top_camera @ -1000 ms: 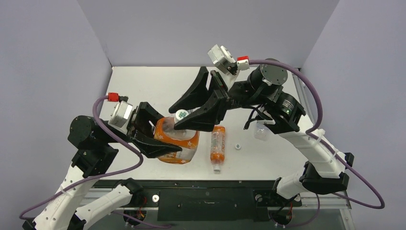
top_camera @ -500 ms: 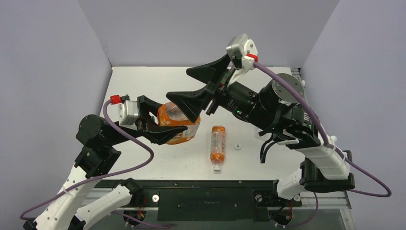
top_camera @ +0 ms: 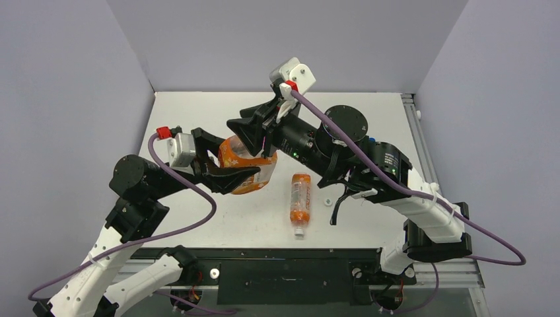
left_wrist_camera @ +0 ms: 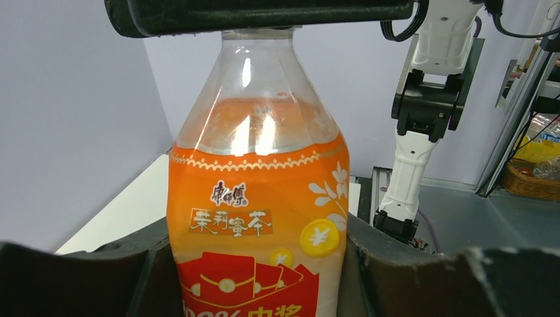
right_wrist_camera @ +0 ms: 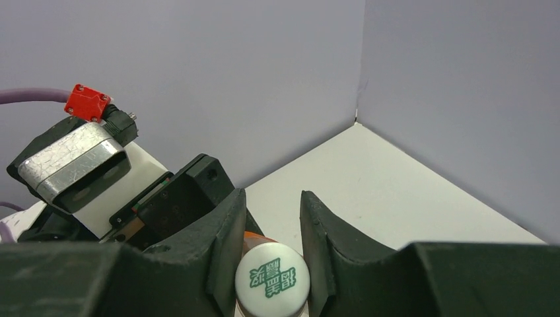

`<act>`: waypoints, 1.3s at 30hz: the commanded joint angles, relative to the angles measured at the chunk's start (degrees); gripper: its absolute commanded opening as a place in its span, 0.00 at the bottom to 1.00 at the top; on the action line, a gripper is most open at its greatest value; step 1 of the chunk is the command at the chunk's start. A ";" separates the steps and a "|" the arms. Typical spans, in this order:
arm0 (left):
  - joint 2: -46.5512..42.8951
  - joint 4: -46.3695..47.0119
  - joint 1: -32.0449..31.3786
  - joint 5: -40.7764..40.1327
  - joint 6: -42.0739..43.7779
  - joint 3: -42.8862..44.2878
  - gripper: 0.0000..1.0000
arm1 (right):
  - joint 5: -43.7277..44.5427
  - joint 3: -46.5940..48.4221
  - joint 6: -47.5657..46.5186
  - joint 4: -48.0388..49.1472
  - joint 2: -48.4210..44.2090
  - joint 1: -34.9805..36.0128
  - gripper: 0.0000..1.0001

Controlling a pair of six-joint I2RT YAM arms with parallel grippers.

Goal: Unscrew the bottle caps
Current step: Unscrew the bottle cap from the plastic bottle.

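The green-marked white cap (right_wrist_camera: 272,279) sits on the wide orange bottle (left_wrist_camera: 257,218), near the middle of the table (top_camera: 198,112). The right gripper (right_wrist_camera: 272,221) is pinched onto the cap, and the left gripper (top_camera: 232,166) clamps the bottle's body. Hazard: if the body grip slips, the bottle would turn with the cap.
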 commanded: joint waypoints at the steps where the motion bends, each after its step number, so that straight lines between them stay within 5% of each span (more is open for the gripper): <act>1: -0.33 1.61 -0.12 -0.78 -0.65 0.95 0.00 | 1.22 -0.31 -0.44 1.82 -2.41 -0.18 0.11; 3: -0.27 1.75 -0.12 -0.74 -1.07 0.94 0.00 | 0.54 -1.06 -0.73 2.51 -3.10 -0.29 0.00; 8: -0.19 2.54 -0.12 0.37 -3.76 1.07 0.00 | -7.79 -2.68 -2.22 4.84 -5.01 -1.86 0.00; 17: 0.67 5.37 -0.12 22.75 -16.36 3.69 0.00 | -59.05 -7.04 8.33 17.99 -7.38 -16.65 0.00; 26: 1.15 5.64 -0.12 28.23 -17.84 3.69 0.00 | -75.45 -7.57 16.36 27.16 -5.10 -18.29 0.00; 30: 0.98 5.61 -0.12 28.00 -17.20 3.58 0.00 | -70.93 -7.07 15.44 26.94 -5.27 -18.81 0.03; 31: 0.93 5.58 -0.12 27.74 -16.95 3.53 0.00 | -68.15 -6.79 12.73 23.55 -5.52 -18.86 0.13; 34: 0.70 4.86 -0.08 23.64 -14.60 2.95 0.00 | -47.96 -8.73 7.99 18.96 -8.92 -17.34 0.71; 39: -0.04 2.96 0.07 13.07 -8.96 2.07 0.00 | -17.58 -9.53 -3.13 14.14 -10.88 -5.64 0.79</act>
